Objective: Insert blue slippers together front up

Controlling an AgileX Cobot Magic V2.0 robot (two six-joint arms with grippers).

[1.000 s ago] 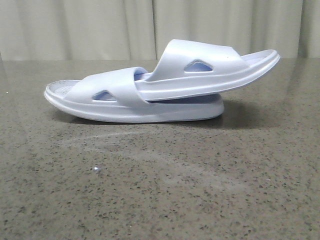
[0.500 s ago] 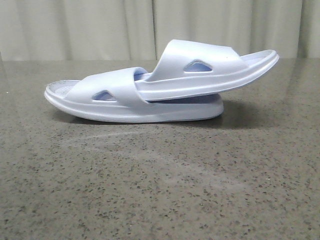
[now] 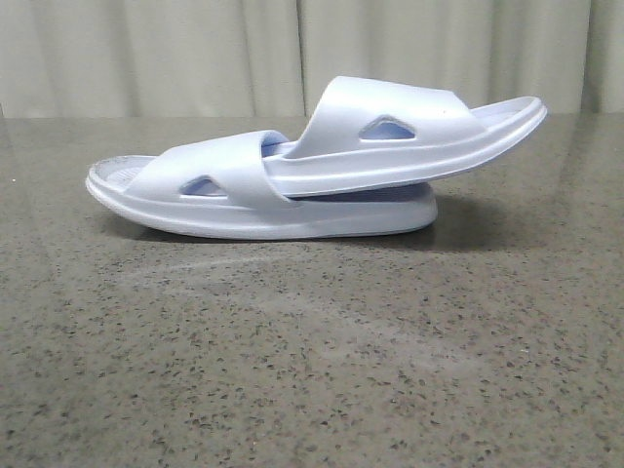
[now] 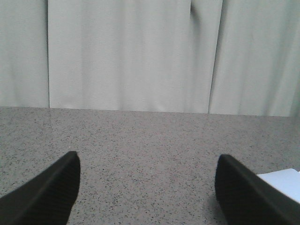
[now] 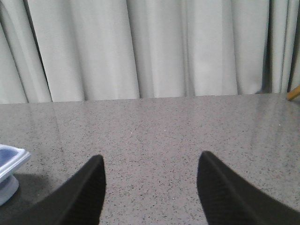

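Note:
Two pale blue, almost white slippers lie nested on the speckled grey table in the front view. The lower slipper [image 3: 234,200] lies flat on its sole. The upper slipper [image 3: 409,136] has one end tucked under the lower one's strap and its other end raised to the right. Neither gripper shows in the front view. My left gripper [image 4: 147,164] is open and empty above bare table, with a slipper edge [image 4: 283,182] beside one finger. My right gripper [image 5: 150,164] is open and empty, with a slipper end [image 5: 9,166] off to one side.
A pale pleated curtain [image 3: 292,54] hangs behind the table's far edge. The grey stone tabletop [image 3: 312,370] spreads in front of the slippers. A small yellow-orange object [image 5: 294,93] shows at the edge of the right wrist view.

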